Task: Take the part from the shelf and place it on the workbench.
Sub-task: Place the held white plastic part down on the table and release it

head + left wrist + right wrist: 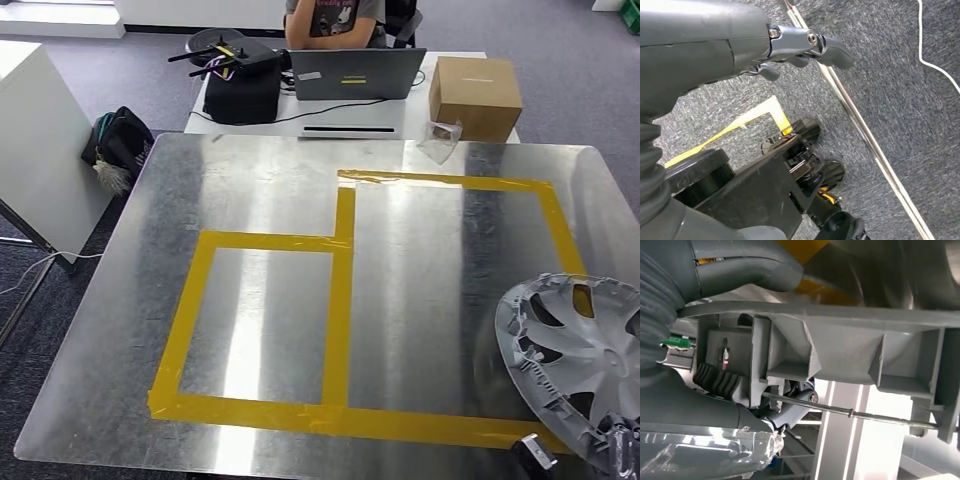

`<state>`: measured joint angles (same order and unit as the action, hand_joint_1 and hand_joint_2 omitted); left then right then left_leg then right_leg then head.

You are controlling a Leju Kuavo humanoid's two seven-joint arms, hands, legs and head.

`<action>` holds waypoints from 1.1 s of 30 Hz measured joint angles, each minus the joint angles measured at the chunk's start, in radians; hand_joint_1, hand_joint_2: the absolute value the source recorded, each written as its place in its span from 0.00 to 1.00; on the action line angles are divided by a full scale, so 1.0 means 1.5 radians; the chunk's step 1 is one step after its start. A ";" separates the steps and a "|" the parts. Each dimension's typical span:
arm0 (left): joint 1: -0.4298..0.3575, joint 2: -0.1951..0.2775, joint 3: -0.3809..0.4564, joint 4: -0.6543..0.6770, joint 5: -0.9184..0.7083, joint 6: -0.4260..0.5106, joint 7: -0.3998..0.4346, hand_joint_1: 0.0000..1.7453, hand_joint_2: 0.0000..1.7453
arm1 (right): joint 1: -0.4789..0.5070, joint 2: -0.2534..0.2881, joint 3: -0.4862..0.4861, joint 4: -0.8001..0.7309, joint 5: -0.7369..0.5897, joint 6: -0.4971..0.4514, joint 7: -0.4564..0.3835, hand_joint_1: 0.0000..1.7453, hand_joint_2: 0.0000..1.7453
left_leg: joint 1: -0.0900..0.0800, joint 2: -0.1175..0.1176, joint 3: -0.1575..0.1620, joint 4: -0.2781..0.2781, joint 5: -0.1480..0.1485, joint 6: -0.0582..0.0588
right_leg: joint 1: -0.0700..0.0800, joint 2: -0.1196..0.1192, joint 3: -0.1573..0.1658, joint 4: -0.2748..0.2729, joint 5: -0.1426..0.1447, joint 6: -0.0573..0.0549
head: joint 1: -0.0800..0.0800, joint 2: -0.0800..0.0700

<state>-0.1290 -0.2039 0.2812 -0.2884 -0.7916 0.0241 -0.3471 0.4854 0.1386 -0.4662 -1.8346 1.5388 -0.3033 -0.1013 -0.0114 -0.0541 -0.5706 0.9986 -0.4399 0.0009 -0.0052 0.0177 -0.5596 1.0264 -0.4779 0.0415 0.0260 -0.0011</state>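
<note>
The left robot hand [806,47] is seen above grey carpet, fingers loosely apart, nothing held. Yellow tape [340,300] is laid in rectangles on the metal bench [264,190]. At the bench's right edge, the silver wheel cover [573,350] is gripped at its rim by the right robot hand [604,450].

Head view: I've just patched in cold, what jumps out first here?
The shiny metal workbench marked with yellow tape rectangles dominates. At its near right corner the right hand holds a silver wheel cover, part of it overlapping the tape outline. Beyond the far edge, a person sits behind a laptop, beside a cardboard box.
</note>
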 joint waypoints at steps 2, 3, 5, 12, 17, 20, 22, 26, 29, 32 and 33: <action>0.000 0.001 -0.003 0.000 0.000 0.000 0.000 0.00 1.00 | -0.007 -0.003 -0.014 0.010 -0.002 -0.008 -0.010 1.00 1.00 | 0.000 0.000 0.000 0.000 0.000 0.000 | 0.000 0.000 0.000 0.000 0.000 0.000 | 0.000 0.000; 0.000 0.002 -0.005 0.000 0.000 -0.001 0.000 0.00 1.00 | -0.010 -0.004 -0.020 0.014 -0.003 -0.016 -0.019 1.00 1.00 | 0.000 0.000 0.000 0.000 0.000 0.000 | 0.000 0.000 0.000 0.000 0.000 0.000 | 0.000 0.000; 0.000 0.002 -0.008 0.000 -0.001 -0.002 -0.001 0.00 1.00 | -0.018 -0.004 -0.033 0.023 -0.003 -0.031 -0.042 1.00 1.00 | 0.000 0.000 0.000 0.000 0.000 0.000 | 0.000 0.000 0.000 0.000 0.000 0.000 | 0.000 0.000; -0.003 0.002 -0.020 0.000 -0.008 -0.013 -0.001 0.00 1.00 | -0.035 -0.009 -0.045 0.054 0.015 -0.051 -0.078 1.00 1.00 | 0.000 0.000 0.000 0.000 0.000 0.001 | 0.000 0.000 0.000 0.000 0.000 0.000 | 0.000 0.000; -0.008 0.002 -0.030 0.000 -0.014 -0.021 0.000 0.00 1.00 | -0.031 -0.043 -0.001 0.069 0.020 -0.062 -0.044 1.00 1.00 | 0.000 0.000 0.000 0.000 0.000 0.001 | 0.000 0.000 0.000 0.000 0.001 0.001 | 0.000 0.000; -0.011 0.002 -0.037 0.000 -0.017 -0.026 0.002 0.00 1.00 | -0.026 -0.082 0.055 0.076 0.021 -0.063 0.020 1.00 1.00 | -0.001 0.001 0.000 0.000 0.000 0.001 | -0.001 0.001 0.000 0.000 0.001 0.001 | 0.000 0.000; -0.014 0.002 -0.043 0.000 -0.020 -0.029 0.006 0.00 1.00 | -0.027 -0.118 0.121 0.080 0.022 -0.062 0.078 1.00 1.00 | -0.001 0.001 0.000 0.000 0.001 0.001 | -0.001 0.001 0.000 0.000 0.001 0.001 | 0.000 0.000; -0.020 0.001 -0.056 0.000 -0.022 -0.038 0.013 0.00 1.00 | -0.043 -0.184 0.265 0.090 0.017 -0.060 0.166 1.00 1.00 | -0.001 0.001 0.000 0.000 0.001 0.002 | -0.001 0.002 0.000 0.000 0.002 0.002 | 0.000 0.000; -0.024 0.001 -0.066 0.000 -0.023 -0.042 0.015 0.00 1.00 | -0.068 -0.229 0.371 0.097 0.008 -0.059 0.206 1.00 1.00 | -0.001 0.002 0.000 0.000 0.002 0.002 | -0.001 0.002 0.000 0.000 0.002 0.002 | 0.000 0.000; -0.027 0.001 -0.074 0.000 -0.023 -0.046 0.017 0.00 1.00 | -0.092 -0.260 0.458 0.102 0.005 -0.060 0.221 1.00 1.00 | -0.001 0.002 0.000 0.000 0.002 0.002 | -0.001 0.002 0.000 0.000 0.003 0.001 | 0.000 0.000; -0.028 0.001 -0.076 0.000 -0.023 -0.047 0.018 0.00 1.00 | -0.098 -0.269 0.483 0.103 0.004 -0.061 0.224 1.00 1.00 | -0.001 0.002 0.000 0.000 0.002 0.002 | -0.001 0.002 0.000 0.000 0.002 0.001 | 0.000 0.000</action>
<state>-0.1708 -0.2022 0.1678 -0.2884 -0.8264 -0.0461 -0.3207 0.3381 -0.2643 0.2578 -1.6801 1.5453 -0.3944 0.2347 -0.0125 -0.0516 -0.5704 0.9986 -0.4369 0.0046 -0.0061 0.0210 -0.5600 1.0263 -0.4741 0.0437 0.0258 -0.0011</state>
